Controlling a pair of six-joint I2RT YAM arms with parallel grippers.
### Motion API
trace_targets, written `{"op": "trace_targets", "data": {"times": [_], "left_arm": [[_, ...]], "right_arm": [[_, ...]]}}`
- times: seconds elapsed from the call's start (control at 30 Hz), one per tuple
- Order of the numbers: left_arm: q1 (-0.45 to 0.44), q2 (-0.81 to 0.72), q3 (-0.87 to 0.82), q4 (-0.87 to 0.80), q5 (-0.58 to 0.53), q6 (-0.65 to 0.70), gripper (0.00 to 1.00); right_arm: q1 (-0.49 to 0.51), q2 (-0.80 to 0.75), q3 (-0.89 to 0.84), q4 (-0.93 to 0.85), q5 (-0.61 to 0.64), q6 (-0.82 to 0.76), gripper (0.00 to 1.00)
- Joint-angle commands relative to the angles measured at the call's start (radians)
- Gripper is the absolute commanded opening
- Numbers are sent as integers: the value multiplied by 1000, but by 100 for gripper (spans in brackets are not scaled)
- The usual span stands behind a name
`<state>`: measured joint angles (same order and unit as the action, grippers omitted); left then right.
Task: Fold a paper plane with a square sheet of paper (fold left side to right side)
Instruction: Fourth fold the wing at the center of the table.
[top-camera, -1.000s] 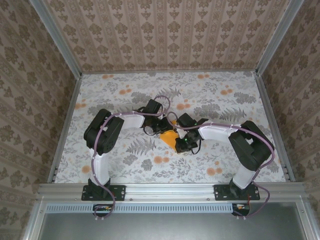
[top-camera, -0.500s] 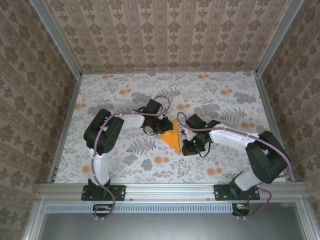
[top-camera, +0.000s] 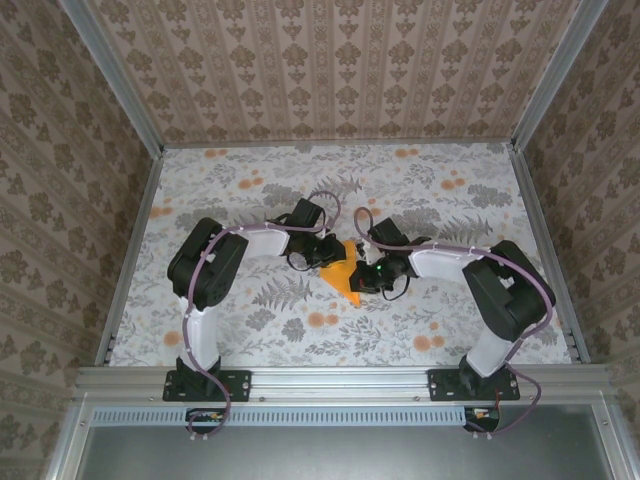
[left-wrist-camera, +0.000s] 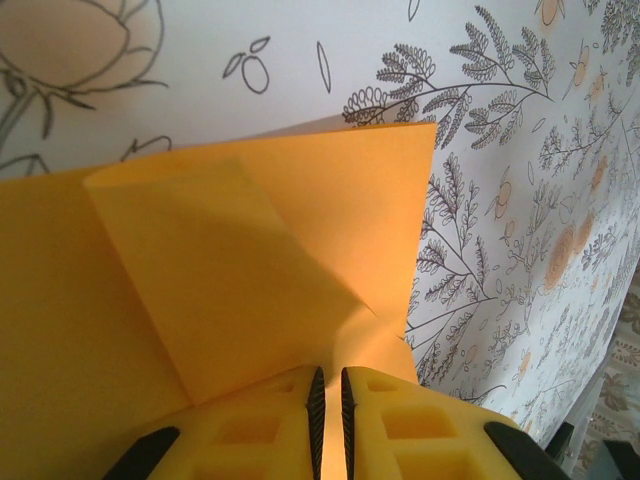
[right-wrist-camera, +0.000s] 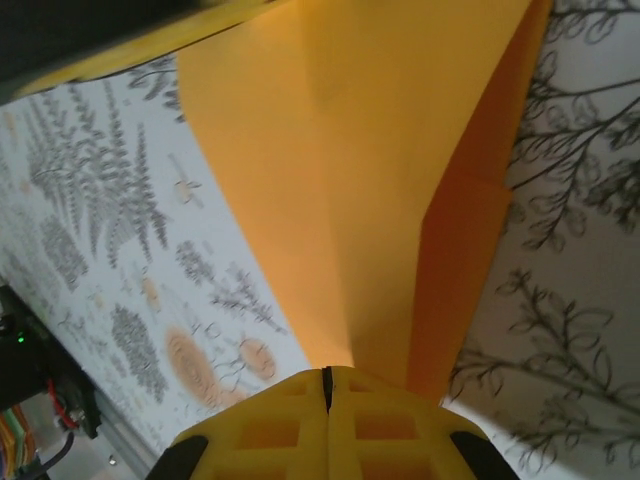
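Observation:
The square sheet of paper (top-camera: 343, 277) is bright orange and folded into a pointed, layered triangle at the middle of the table. My left gripper (top-camera: 328, 255) is at its far left corner. In the left wrist view its yellow fingers (left-wrist-camera: 260, 420) are slightly open over the paper (left-wrist-camera: 250, 250), orange showing in the thin slit at the left gripper's tips (left-wrist-camera: 328, 372). My right gripper (top-camera: 366, 280) is at the paper's near right side. In the right wrist view the right gripper (right-wrist-camera: 326, 370) is fully shut, its tips against the paper (right-wrist-camera: 370, 150), whose flaps fan away from it.
The tabletop (top-camera: 250, 190) is white with grey ferns and small orange blossoms. Patterned walls and aluminium rails (top-camera: 132, 260) close in the table on the left, right and back. Both forearms meet over the middle, with purple cables (top-camera: 330, 200) looping above them.
My right gripper swung out to the right away from the paper, then came back left onto its near right side. The left gripper has stayed put, still over the paper.

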<state>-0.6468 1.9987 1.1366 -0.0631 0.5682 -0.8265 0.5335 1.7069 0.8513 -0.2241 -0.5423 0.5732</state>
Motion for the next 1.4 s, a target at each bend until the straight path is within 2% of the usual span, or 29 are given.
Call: {"op": "trace_targets", "data": {"times": [0.0,0.23,0.43,0.63,0.8,0.97,1.2,1.37], "left_arm": [[1,39,-27,-90,-90,6,17],[11,4,-16,-89,-91,31,20],[22,-104,-35,-4,-79,85,24],[2,-185,-111,57,14,81,20],[-34,-165,-196,190,92,21,14],[-61,-114,-193,248,141,-7,12],[-63,-70,-159,135,93,14,11],[-44,-49,-160,138,82,12,10]], "right_arm": [[-6,44,20,-10,46,-11,4],[-6,69,14,-116,139,-39,1],[-8,74,-19,-155,182,-44,0],[-10,77,-23,-130,170,-44,0],[-12,81,-21,-135,173,-53,0],[-12,89,-14,-135,166,-53,0],[-12,89,-6,-153,171,-59,0],[-12,92,0,-176,181,-74,0]]}}
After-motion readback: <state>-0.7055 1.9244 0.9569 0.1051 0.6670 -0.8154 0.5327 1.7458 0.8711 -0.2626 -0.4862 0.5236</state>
